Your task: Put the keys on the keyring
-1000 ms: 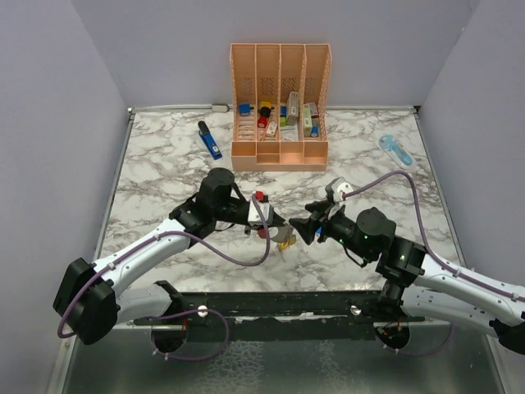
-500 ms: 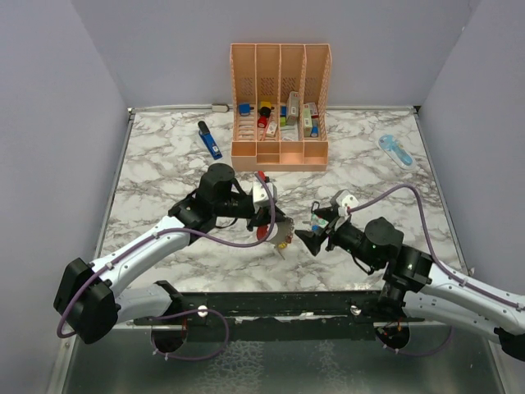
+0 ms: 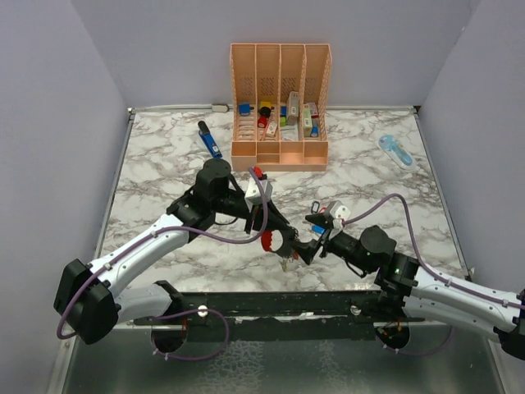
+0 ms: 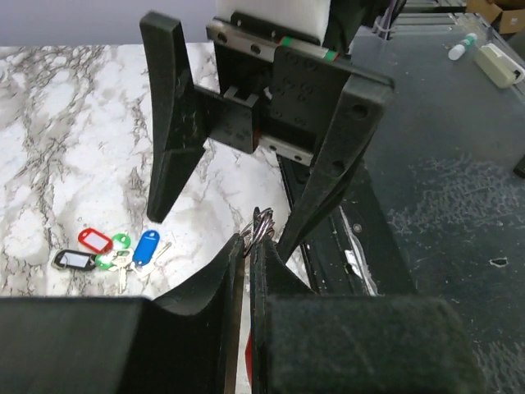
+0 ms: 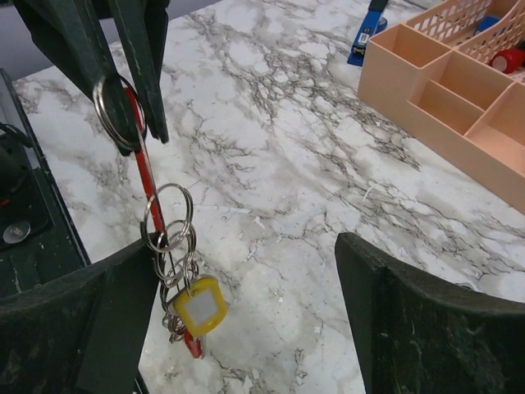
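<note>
At the lower middle of the overhead view, near the front edge of the surface, the left hand is clamped shut on the keyring and holds it up in the air. In the right wrist view its fingers pinch a steel ring at the upper left of the frame. The red part of the loop hangs straight down from there, seen edge-on, so that gravity keeps it taut and easy to reach. Several small split rings and a yellow-tagged key dangle from the red strip. Some keys therefore seem to be threaded already. The right hand faces it from just beside, its fingers spread wide and gripping nothing. The hanging bunch lies close to its left finger, probably so that it can steady the loop or reach for another key. In the left wrist view more keys, with red, green, blue and black tags, lie loose in a cluster on the surface at the lower left of the frame. I judge these are what remains to be added. Farther out, at the top of the overhead view, a peach desk tray holds small coloured items, and a blue pen-like tool lies to its left.
</note>
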`<state>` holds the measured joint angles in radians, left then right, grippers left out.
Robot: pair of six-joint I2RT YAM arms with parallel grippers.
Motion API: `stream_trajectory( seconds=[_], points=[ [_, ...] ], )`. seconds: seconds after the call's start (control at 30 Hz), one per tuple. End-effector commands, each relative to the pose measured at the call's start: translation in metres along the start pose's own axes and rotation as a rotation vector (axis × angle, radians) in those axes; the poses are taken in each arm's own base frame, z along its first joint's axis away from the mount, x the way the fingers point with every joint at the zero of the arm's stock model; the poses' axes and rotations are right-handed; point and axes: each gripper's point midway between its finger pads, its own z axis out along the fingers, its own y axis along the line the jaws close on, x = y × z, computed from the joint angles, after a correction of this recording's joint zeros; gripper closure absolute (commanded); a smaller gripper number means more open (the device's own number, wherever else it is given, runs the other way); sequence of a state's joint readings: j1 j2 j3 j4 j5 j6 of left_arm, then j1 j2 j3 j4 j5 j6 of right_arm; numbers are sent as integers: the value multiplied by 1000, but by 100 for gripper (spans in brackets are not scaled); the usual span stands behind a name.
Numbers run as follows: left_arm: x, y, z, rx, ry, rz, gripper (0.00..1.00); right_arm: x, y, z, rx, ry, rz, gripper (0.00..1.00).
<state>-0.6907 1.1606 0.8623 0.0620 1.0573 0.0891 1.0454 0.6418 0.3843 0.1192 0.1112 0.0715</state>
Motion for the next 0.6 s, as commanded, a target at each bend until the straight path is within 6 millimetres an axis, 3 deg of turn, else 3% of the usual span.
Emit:
stream_trajectory(
  seconds=[0.0, 0.07, 0.17, 0.33, 0.57],
  points=[
    [-32, -17, -5, 105, -71, 60, 100, -18, 10, 7, -48, -134, 22, 18],
    [-34, -16, -5, 105, -76, 62, 100, -18, 10, 8, -50, -151, 25, 23],
    [-35, -16, -5, 113, -86, 70, 100, -22, 9, 10, -42, -201, 37, 40],
    [-33, -11, -3, 109, -91, 70, 100, -22, 14, 16, -67, -226, 49, 54],
    [-26, -3, 0, 88, -88, 58, 100, -21, 22, 28, -107, -233, 49, 56]
  ],
)
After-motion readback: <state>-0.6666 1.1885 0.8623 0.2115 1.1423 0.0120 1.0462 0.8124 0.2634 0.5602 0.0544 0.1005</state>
